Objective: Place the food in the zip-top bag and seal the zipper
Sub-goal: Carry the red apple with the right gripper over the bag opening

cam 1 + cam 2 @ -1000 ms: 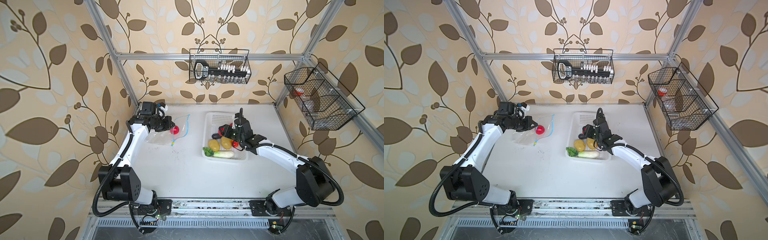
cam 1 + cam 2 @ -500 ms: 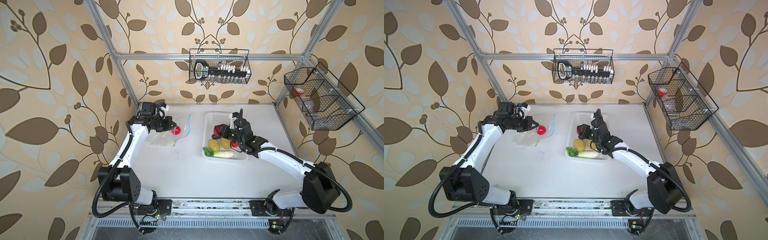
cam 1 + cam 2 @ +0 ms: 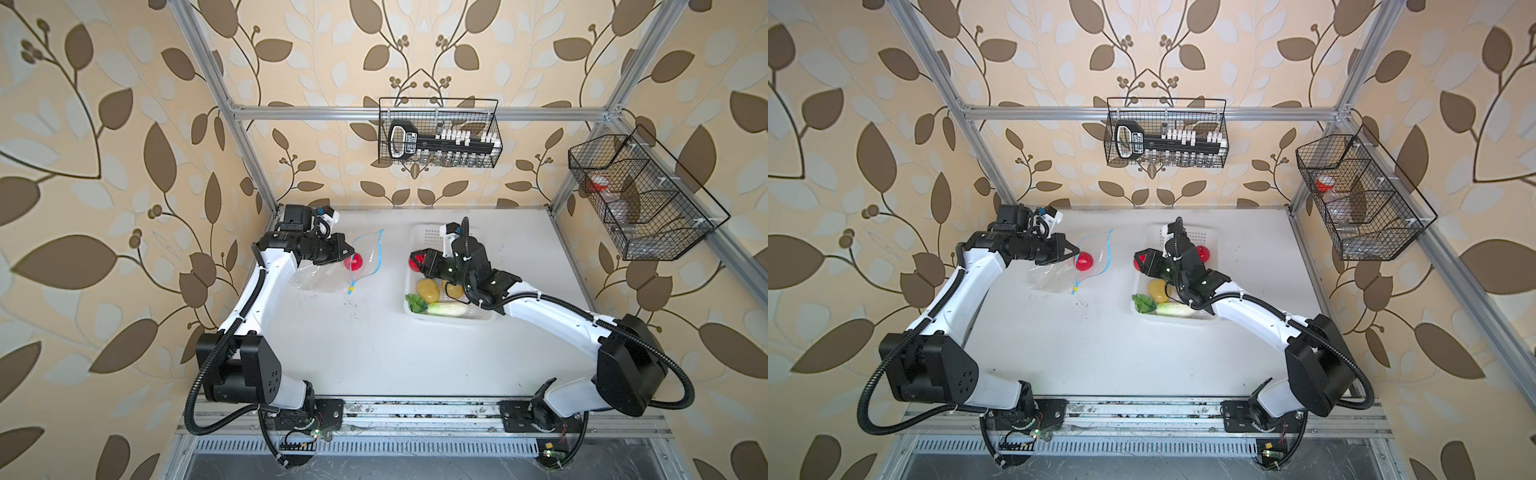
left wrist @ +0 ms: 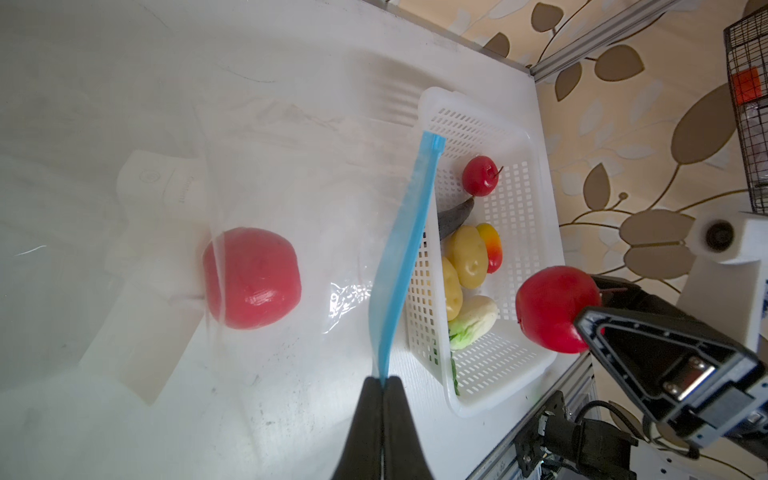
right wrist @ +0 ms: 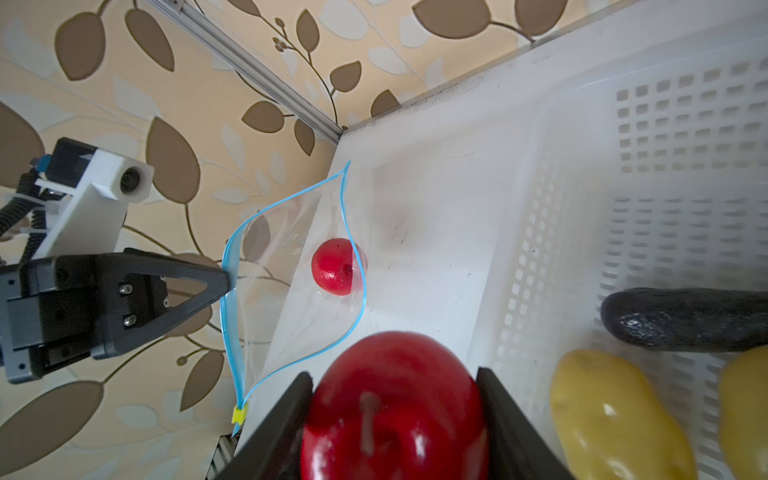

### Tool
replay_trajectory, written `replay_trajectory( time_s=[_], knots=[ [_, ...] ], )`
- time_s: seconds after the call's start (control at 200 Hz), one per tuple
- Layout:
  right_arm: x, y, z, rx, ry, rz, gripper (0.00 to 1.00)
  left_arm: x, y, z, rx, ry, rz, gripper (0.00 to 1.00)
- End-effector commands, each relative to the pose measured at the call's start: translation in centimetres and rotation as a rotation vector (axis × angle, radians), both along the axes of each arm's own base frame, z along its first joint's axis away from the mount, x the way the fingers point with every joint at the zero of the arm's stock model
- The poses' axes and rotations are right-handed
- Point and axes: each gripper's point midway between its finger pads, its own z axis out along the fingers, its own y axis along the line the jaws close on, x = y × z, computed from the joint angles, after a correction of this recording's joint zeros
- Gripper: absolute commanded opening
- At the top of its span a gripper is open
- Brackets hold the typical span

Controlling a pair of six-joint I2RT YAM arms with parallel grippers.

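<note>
In the left wrist view, a white rectangular panel (image 4: 141,266) shows on the clear, crinkly plastic zip-top bag (image 4: 316,174). It carries the pale grey printed word "Content" (image 4: 181,189), set sideways in that view. Just beside the word sits a small round grey mark (image 4: 145,176), too faint to read.

In both top views, the black hand tool with a looped grip (image 3: 399,139) (image 3: 1128,141) lies in the black wire basket (image 3: 440,100) (image 3: 1167,99) hung on the back wall. It bears a pale label with dark lettering (image 3: 409,143) (image 3: 1136,146). The characters are too small to make out.
</note>
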Motion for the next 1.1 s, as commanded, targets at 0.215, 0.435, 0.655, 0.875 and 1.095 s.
replay_trajectory(
  time_s=[0.215, 0.435, 0.655, 0.875, 1.095],
  knots=[
    [-0.5, 4.1, 3.4, 0.060, -0.073, 0.064, 0.44, -0.8, -2.1, 0.6, -0.014, -0.003, -0.110, 0.00],
    [-0.6, 6.1, 4.5, 0.055, -0.099, 0.081, 0.44, -0.4, -2.9, 1.4, -0.013, -0.011, -0.125, 0.00],
    [-0.7, 7.9, 4.1, 0.058, -0.102, 0.113, 0.44, -0.5, -3.3, 2.7, -0.023, -0.018, -0.141, 0.00],
    [-0.4, 9.1, 4.6, 0.077, -0.107, 0.133, 0.44, -0.7, -3.8, 4.0, -0.036, -0.034, -0.154, 0.00],
    [0.2, 9.7, 5.5, 0.086, -0.123, 0.131, 0.44, -1.1, -4.4, 4.4, -0.030, -0.040, -0.185, 0.00]
  ],
)
